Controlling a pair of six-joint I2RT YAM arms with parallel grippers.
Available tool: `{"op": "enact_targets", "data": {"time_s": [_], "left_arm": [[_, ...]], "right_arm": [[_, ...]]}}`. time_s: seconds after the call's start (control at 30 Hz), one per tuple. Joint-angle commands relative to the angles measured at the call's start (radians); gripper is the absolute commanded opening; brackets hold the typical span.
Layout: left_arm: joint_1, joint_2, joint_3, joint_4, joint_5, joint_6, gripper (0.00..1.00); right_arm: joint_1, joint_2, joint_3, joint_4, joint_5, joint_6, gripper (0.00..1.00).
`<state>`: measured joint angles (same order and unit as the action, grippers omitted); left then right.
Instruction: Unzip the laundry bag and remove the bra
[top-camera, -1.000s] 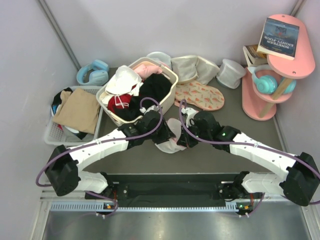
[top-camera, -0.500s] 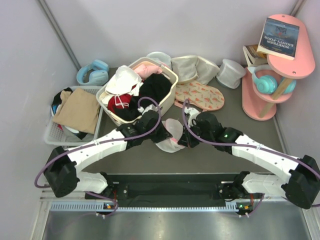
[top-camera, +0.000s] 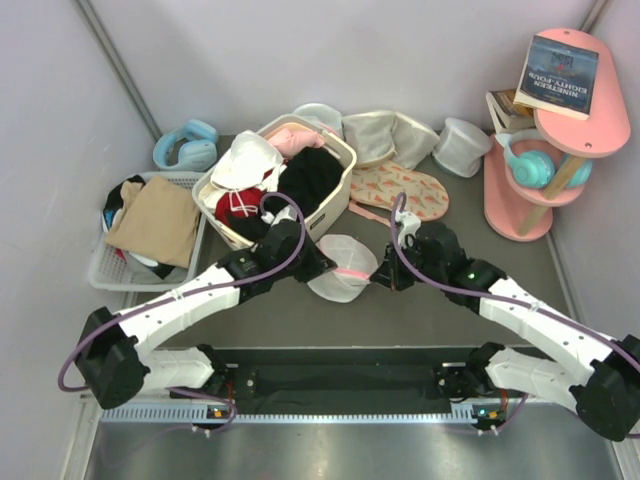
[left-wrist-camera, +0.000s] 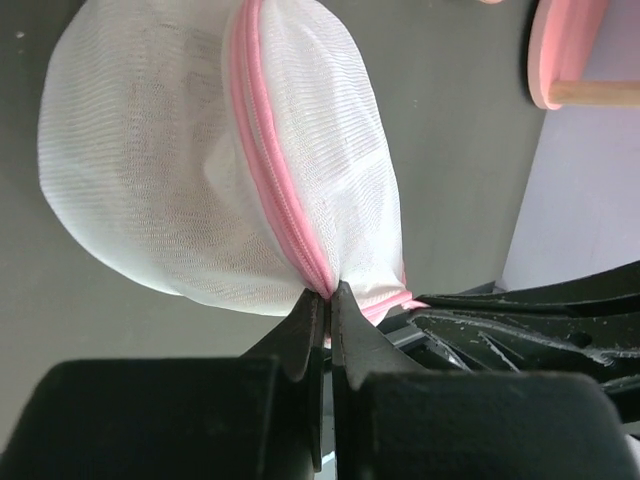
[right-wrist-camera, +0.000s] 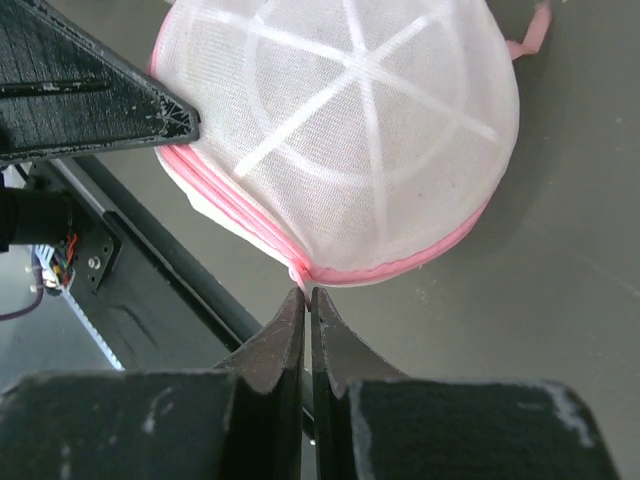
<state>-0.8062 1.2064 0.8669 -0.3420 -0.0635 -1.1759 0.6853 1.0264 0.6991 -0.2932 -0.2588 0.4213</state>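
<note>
Mesh laundry bag (top-camera: 338, 272), left gripper (left-wrist-camera: 325, 297) clamped on pink rim at 9 o'clock, right gripper (right-wrist-camera: 306, 297) clamped at 3 o'clock

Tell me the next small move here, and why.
Probably draw the right gripper along the pink zip, away from the left gripper, which should then open to take a new grip. Both jaws are shut on the rim of the laundry bag, and the zip looks closed along the stretch shown.
</note>
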Motion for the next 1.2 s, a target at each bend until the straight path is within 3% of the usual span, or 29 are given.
{"op": "enact_targets", "data": {"time_s": [0.0, 0.17, 0.2, 0.23, 0.3, 0.37, 0.43, 0.87, 1.0, 1.17], "left_arm": [[0.024, 0.031, 0.058, 0.064, -0.006, 0.097, 0.00], [0.024, 0.133, 0.148, 0.106, 0.086, 0.197, 0.00], [0.025, 0.163, 0.173, 0.103, 0.094, 0.200, 0.04], [0.025, 0.173, 0.184, 0.089, 0.102, 0.202, 0.25], [0.024, 0.183, 0.199, 0.077, 0.099, 0.180, 0.54], [0.024, 0.176, 0.187, 0.067, 0.088, 0.142, 0.72], [0.018, 0.153, 0.170, 0.077, 0.085, 0.113, 0.76], [-0.033, 0.084, 0.095, 0.095, 0.050, -0.007, 0.79], [-0.036, 0.108, 0.093, 0.087, 0.096, -0.013, 0.73], [-0.039, 0.111, 0.072, 0.098, 0.111, -0.018, 0.54]], "right_arm": [[-0.058, -0.071, 0.019, -0.115, 0.058, -0.038, 0.00], [-0.070, -0.114, 0.105, -0.208, 0.101, -0.079, 0.00], [-0.070, -0.115, 0.121, -0.222, 0.108, -0.088, 0.00], [-0.070, -0.115, 0.149, -0.236, 0.121, -0.099, 0.00], [-0.070, -0.103, 0.168, -0.257, 0.121, -0.124, 0.00], [-0.069, -0.082, 0.169, -0.255, 0.109, -0.137, 0.00], [-0.063, -0.069, 0.155, -0.239, 0.084, -0.136, 0.00], [0.152, 0.087, 0.189, -0.072, 0.087, -0.049, 0.00], [0.172, 0.113, 0.220, -0.080, 0.096, -0.059, 0.00], [0.175, 0.115, 0.223, -0.086, 0.105, -0.062, 0.00]]}}
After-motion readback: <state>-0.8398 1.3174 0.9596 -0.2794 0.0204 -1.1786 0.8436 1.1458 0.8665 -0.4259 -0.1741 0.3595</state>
